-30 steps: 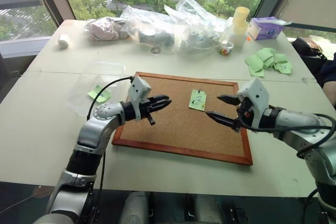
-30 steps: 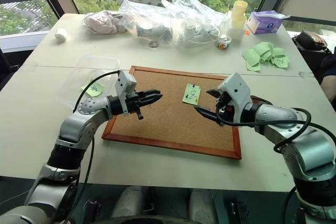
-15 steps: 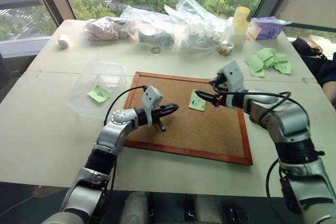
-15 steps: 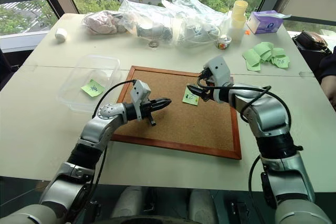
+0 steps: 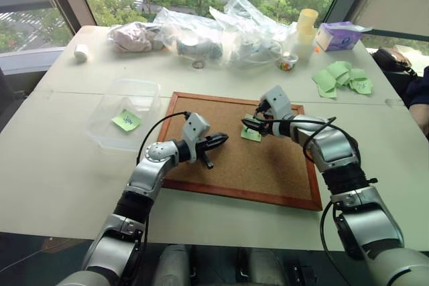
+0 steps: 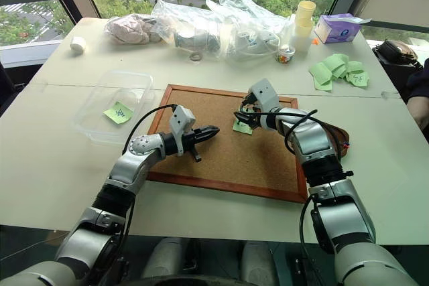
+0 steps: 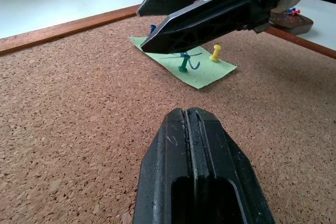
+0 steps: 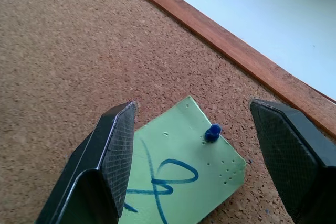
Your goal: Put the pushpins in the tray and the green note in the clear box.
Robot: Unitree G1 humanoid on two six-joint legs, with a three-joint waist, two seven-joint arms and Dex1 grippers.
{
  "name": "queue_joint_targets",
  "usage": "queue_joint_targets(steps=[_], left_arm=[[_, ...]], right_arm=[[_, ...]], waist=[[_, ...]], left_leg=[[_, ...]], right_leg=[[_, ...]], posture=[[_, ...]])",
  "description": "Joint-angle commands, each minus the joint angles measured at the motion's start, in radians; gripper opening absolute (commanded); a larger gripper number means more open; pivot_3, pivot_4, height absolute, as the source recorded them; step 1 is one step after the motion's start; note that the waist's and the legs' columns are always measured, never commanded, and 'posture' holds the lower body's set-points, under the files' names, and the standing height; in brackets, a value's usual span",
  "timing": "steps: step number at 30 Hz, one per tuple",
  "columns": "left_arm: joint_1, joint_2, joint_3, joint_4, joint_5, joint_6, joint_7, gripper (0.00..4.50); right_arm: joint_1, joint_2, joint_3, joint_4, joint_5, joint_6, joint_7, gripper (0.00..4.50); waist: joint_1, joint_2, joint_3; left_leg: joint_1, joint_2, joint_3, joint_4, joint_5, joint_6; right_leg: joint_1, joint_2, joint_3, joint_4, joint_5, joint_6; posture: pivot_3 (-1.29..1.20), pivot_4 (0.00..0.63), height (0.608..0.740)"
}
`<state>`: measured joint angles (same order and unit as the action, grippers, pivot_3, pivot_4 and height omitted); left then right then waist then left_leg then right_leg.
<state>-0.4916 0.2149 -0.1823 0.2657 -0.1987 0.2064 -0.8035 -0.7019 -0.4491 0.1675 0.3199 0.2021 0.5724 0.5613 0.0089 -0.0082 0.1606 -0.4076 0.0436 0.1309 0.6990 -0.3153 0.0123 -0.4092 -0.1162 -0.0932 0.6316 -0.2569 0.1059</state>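
Note:
A pale green note (image 5: 252, 134) with blue scribble lies pinned on the wood-framed corkboard (image 5: 268, 172). A blue pushpin (image 8: 212, 132), a green one (image 7: 183, 66) and a yellow one (image 7: 215, 52) stand in it. My right gripper (image 5: 249, 120) hovers open just over the note, its fingers (image 8: 107, 156) straddling the corner with the blue pin. My left gripper (image 5: 222, 140) is shut and empty, low over the board a short way left of the note. The dark reddish tray (image 7: 294, 22) sits past the board's right edge with pins in it. The clear box (image 5: 144, 88) stands left of the board and holds another green note (image 5: 127, 120).
Clear plastic bags (image 5: 221, 31) crowd the table's far side, with stacked cups (image 5: 307, 23) and a purple tissue box (image 5: 340, 35). A bunch of plain green slips (image 5: 343, 77) lies at the back right. A white roll (image 5: 81, 52) sits at the back left.
My right gripper has swung forward and left across the board, down to the note, staying open. My left gripper has drifted slightly right and lower, and is now shut.

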Motion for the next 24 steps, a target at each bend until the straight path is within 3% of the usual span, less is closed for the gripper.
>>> queue_joint_targets(steps=[1,3,7,14,24], left_arm=[[0.014,-0.003,-0.011,0.011,0.014,-0.004,0.002,0.00],[0.016,-0.002,-0.009,0.010,0.015,-0.006,0.003,0.00],[0.020,0.000,-0.007,0.013,0.018,-0.007,0.003,0.00],[0.028,0.008,-0.022,0.023,0.035,0.012,-0.001,0.00],[0.030,0.006,-0.026,0.025,0.030,0.064,-0.007,0.00]], right_arm=[[-0.028,0.003,-0.023,0.017,-0.021,-0.032,0.014,2.64],[-0.023,0.004,-0.031,0.021,-0.023,-0.033,0.019,1.52],[-0.020,0.003,-0.047,0.021,-0.034,-0.029,0.020,0.04],[-0.022,-0.016,-0.091,-0.040,-0.022,0.000,0.015,0.04],[0.068,-0.110,-0.303,-0.376,0.054,0.210,-0.068,0.04]], waist=[[0.000,0.000,0.000],[-0.001,0.000,0.000],[-0.002,0.001,0.000],[-0.002,0.001,-0.001],[0.002,0.002,-0.001]], left_leg=[[0.000,0.000,0.000,0.000,0.000,0.000],[0.000,0.000,0.000,0.000,0.000,0.000],[0.000,0.000,0.000,0.000,0.000,0.000],[0.000,0.000,0.000,0.000,0.000,0.000],[0.000,0.001,-0.001,0.000,0.000,0.000]], right_leg=[[0.000,0.000,0.000,0.000,0.000,0.000],[0.000,0.000,0.000,0.000,0.000,0.000],[0.000,0.000,0.000,0.000,0.000,0.000],[0.000,0.000,0.000,0.000,0.000,0.000],[0.000,0.000,0.000,0.000,0.000,0.000]], posture=[[0.00,0.150,0.740],[0.00,0.150,0.740],[0.00,0.150,0.740],[0.00,0.150,0.740],[0.00,0.150,0.740]])
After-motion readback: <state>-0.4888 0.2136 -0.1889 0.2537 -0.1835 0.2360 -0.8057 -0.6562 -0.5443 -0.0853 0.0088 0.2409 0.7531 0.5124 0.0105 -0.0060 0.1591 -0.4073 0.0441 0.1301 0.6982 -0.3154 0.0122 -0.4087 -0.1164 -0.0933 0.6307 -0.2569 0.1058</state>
